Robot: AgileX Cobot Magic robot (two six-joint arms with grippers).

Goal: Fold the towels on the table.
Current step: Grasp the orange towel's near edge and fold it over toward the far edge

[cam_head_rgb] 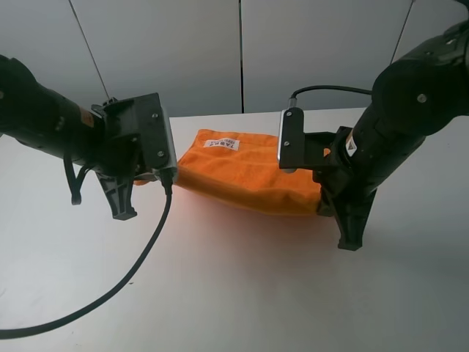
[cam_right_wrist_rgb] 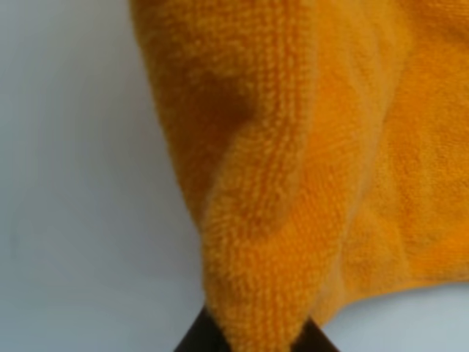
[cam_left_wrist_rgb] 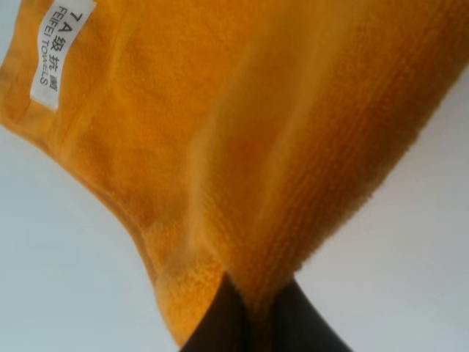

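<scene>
The orange towel (cam_head_rgb: pixel 245 174) lies on the white table (cam_head_rgb: pixel 234 293) between my two arms, its white label (cam_head_rgb: pixel 221 144) at the far edge. Its near edge is raised off the table and hangs between the grippers. My left gripper (cam_head_rgb: pixel 132 196) is shut on the towel's near left corner; the left wrist view shows cloth (cam_left_wrist_rgb: pixel 242 147) pinched between the dark fingers (cam_left_wrist_rgb: pixel 220 326), with the label (cam_left_wrist_rgb: pixel 60 51) beyond. My right gripper (cam_head_rgb: pixel 338 220) is shut on the near right corner; the right wrist view shows bunched cloth (cam_right_wrist_rgb: pixel 293 161) between its fingers (cam_right_wrist_rgb: pixel 192 339).
A black cable (cam_head_rgb: pixel 139 271) trails from the left arm across the front left of the table. A grey panelled wall (cam_head_rgb: pixel 242 51) stands behind the table's far edge. Bare white tabletop shows in front of the towel.
</scene>
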